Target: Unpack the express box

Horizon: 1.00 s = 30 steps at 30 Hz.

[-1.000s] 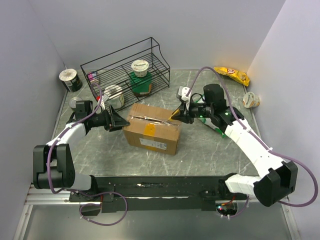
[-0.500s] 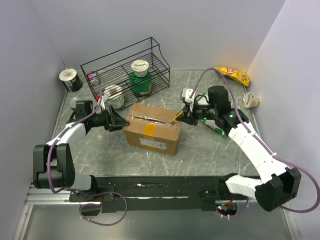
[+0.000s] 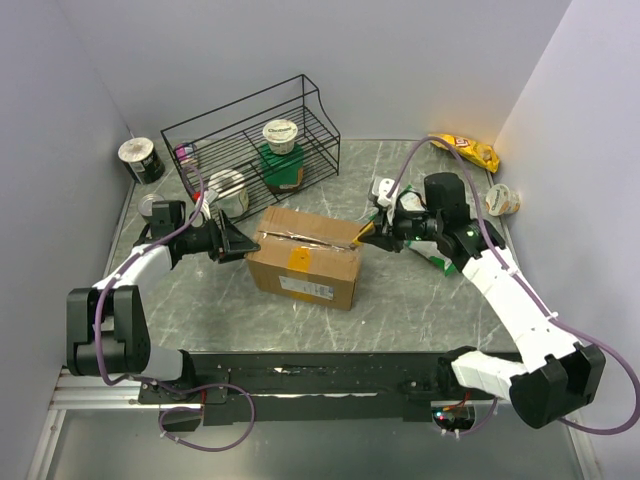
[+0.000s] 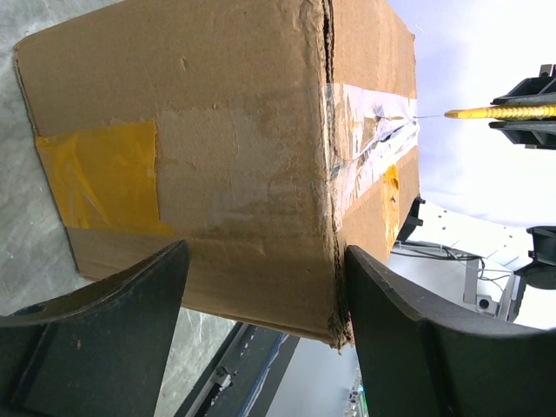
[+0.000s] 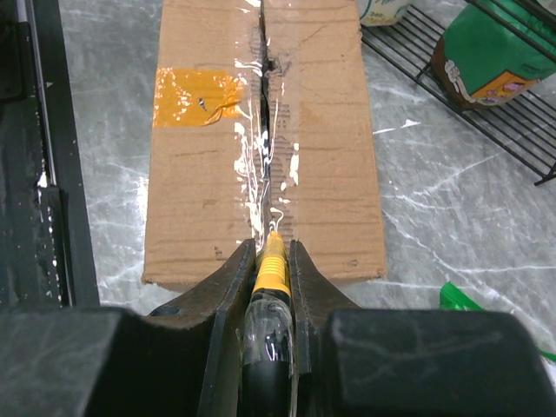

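The express box (image 3: 305, 258) is a brown carton lying mid-table, with a yellow sticker (image 3: 298, 259) on its top. Clear tape along its top seam (image 5: 263, 148) looks slit and ragged. My right gripper (image 3: 377, 234) is shut on a yellow-tipped cutter (image 5: 271, 269), whose tip rests at the seam's right end. My left gripper (image 3: 243, 240) stands open at the box's left end (image 4: 217, 148). Its upper finger (image 4: 417, 330) touches the top edge, and its lower finger (image 4: 104, 321) lies in front of the end face. The cutter's tip (image 4: 495, 111) shows beyond the box in the left wrist view.
A black wire rack (image 3: 315, 105) with cups and a green pack (image 5: 486, 61) stands behind the box. A cup (image 3: 141, 158) sits back left. A yellow snack bag (image 3: 465, 150) and another cup (image 3: 502, 200) lie back right. A green packet (image 3: 440, 262) lies under the right arm.
My right gripper has drawn the cutter rightward along the seam to the box's right end. The left gripper and the box have stayed put.
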Available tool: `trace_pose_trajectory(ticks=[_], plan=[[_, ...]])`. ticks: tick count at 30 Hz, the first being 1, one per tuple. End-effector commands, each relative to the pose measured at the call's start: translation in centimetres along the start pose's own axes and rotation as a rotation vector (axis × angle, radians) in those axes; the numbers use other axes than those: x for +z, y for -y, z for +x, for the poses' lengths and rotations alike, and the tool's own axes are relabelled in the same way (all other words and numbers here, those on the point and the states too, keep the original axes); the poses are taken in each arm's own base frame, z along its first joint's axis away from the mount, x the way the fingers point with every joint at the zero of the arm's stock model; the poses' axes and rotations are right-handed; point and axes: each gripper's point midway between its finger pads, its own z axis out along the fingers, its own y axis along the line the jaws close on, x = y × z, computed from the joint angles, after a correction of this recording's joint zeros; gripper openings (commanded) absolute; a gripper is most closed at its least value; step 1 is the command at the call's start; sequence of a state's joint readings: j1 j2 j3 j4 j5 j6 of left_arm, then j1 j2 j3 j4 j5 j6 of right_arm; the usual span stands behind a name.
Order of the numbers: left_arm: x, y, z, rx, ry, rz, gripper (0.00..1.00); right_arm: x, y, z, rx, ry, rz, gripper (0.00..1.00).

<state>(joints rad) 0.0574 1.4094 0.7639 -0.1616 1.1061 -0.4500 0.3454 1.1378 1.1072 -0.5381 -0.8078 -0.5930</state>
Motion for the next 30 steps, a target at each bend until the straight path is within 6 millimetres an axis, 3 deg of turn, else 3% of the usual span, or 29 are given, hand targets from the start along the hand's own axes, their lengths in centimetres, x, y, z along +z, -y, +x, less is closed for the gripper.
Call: trace_pose_trajectory(ticks=[1, 12, 16, 19, 22, 26, 30], plan=[[-0.2, -7.5, -0.2, -0.008, 0.059, -0.310, 0.75, -1.9, 0.1, 0.6, 0.015, -0.050, 0.049, 0.00], [0.0, -7.8, 0.0, -0.002, 0.046, -0.321, 0.75, -3.8, -0.5, 1.2, 0.032, -0.086, 0.069, 0.00], [-0.2, -6.9, -0.7, 0.033, 0.051, -0.300, 0.75, -5.2, 1.2, 0.0, 0.091, -0.055, 0.154, 0.00], [-0.1, -3.4, -2.1, 0.115, 0.064, -0.185, 0.79, -6.5, 4.2, -0.9, 0.178, -0.009, 0.303, 0.00], [-0.4, 0.9, -4.3, 0.202, 0.088, -0.083, 0.79, -7.2, 5.6, -0.5, 0.256, 0.014, 0.404, 0.00], [-1.9, 5.3, -7.7, 0.411, 0.119, -0.069, 0.79, -6.8, 7.0, 2.2, 0.342, -0.020, 0.507, 0.00], [-3.5, 5.7, -9.7, 0.557, 0.146, -0.171, 0.77, -5.0, 7.5, 4.1, 0.377, -0.072, 0.518, 0.00]])
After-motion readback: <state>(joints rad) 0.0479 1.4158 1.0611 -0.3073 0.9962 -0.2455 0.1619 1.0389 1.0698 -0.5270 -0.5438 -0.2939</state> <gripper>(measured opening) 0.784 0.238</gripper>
